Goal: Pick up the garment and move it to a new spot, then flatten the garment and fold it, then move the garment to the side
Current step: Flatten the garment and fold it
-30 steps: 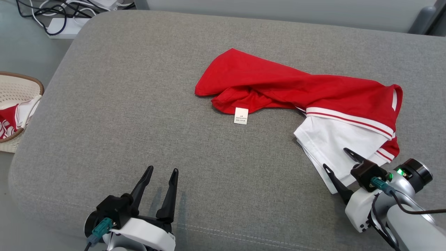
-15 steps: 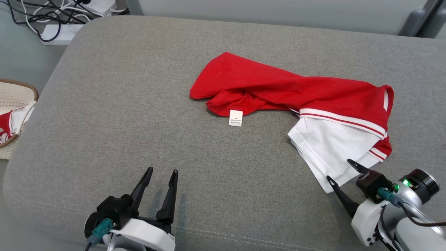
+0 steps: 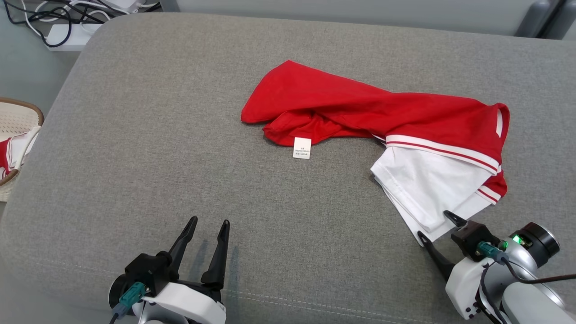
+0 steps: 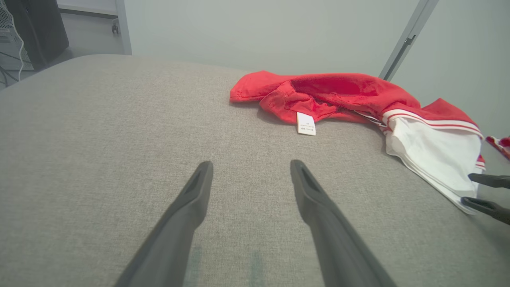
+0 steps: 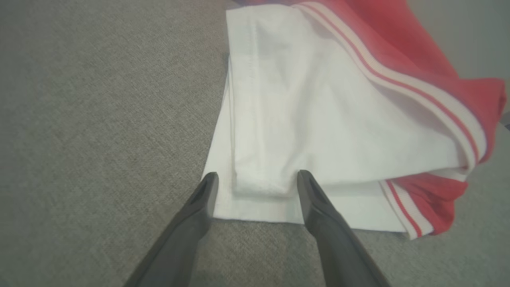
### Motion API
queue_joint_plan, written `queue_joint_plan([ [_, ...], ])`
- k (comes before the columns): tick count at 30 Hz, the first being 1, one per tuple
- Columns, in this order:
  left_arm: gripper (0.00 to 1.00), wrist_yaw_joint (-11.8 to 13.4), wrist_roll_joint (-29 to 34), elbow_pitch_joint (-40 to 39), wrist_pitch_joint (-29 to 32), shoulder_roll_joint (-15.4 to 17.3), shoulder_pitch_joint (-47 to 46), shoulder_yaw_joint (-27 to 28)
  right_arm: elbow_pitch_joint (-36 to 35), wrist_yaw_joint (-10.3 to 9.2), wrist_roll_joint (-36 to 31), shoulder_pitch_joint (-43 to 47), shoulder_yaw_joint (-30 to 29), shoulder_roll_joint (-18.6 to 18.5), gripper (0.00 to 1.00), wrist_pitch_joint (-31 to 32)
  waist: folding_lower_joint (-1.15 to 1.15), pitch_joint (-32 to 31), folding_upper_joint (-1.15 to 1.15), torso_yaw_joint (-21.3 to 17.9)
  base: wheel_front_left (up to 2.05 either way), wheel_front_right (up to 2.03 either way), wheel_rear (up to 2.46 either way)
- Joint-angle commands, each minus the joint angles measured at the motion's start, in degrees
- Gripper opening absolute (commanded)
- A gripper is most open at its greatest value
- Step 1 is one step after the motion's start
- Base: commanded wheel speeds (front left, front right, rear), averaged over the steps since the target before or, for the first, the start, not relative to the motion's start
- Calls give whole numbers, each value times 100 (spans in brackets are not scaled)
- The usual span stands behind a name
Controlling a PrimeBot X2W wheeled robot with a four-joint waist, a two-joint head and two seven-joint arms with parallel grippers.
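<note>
While both arms hang low over the grey cushion, I log the garment: it lies crumpled from the centre out toward 3 o'clock in the head view, with the red body bunched and a white panel trailing to 4 o'clock.

At 5 o'clock my right gripper has its fingers spread wide and straddles the panel's near corner, with nothing pinched yet. I cannot tell whether it touches the cloth. At 7 o'clock my left gripper has its fingers apart and is empty, well clear of the cloth.

Judgement: this is thin jersey, light and limp, so it will drape and drag, and the cushion weave may cling to it. The best hold is the doubled white hem between the right fingers.

Unclear:
- how many layers fold under the panel
- where the sleeves and neck sit
- the print on the care label, too small to read
- the basket at 9 o'clock, cut off by the frame edge
</note>
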Motion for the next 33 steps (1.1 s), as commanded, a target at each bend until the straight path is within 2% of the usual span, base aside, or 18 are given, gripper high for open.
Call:
queue_joint_plan([
  [1,100,-40,9,-117,-28,39,-198,197,-25,17,-24,-50,-21,-38,91,24,0,31,0,23,0,0,0],
  [2,100,-43,10,-114,-28,39,-202,202,11,17,-36,-60,-62,-21,65,34,0,42,0,31,0,0,0],
  [3,100,-45,14,-112,-28,39,-205,206,32,17,-41,-72,-99,-4,52,18,0,50,0,39,0,0,0],
  [7,100,-53,30,-103,-28,39,-201,221,132,17,-111,-112,-277,50,35,-27,0,51,0,48,0,0,0],
  [8,100,-55,33,-98,-28,39,-197,226,154,17,-125,-110,-318,72,27,-37,0,41,0,46,0,0,0],
  [10,100,-58,43,-86,-28,39,-190,229,191,17,-161,-100,-379,102,4,-55,0,18,0,41,0,0,0],
  [11,100,-59,47,-78,-28,39,-186,230,211,17,-171,-91,-407,119,0,-64,0,4,0,36,0,0,0],
  [12,100,-91,131,-84,-28,39,-150,171,-263,17,-166,-1087,-1251,87,0,-568,0,-22,0,-51,0,0,0],
  [18,100,-104,56,-76,-28,39,-257,10,20,17,-125,-2046,-1602,-131,0,-346,0,109,0,167,0,0,0],
  [23,100,-113,-1,-51,-28,39,-320,-125,769,17,-425,-2916,-1954,-402,0,-125,0,311,0,445,0,0,0],
  [28,100,-119,-145,-91,-28,39,-451,-366,1792,17,-956,-3716,-2875,-528,0,122,0,588,0,867,0,0,0],
  [29,100,-120,-170,-101,-28,39,-473,-416,1971,17,-1074,-3778,-3042,-543,30,215,0,625,0,931,0,0,0],
  [30,100,-121,-199,-116,-28,39,-493,-459,2106,17,-1170,-3840,-3234,-544,74,252,0,663,0,987,0,0,0],
  [31,100,-120,-234,-127,-28,39,-510,-489,2212,17,-1282,-3884,-3414,-546,100,245,0,694,0,1031,0,0,0],
  [33,100,-102,-293,-157,-28,39,-525,-517,2378,17,-1493,-3895,-3675,-468,100,187,0,719,0,1059,0,0,0],
])
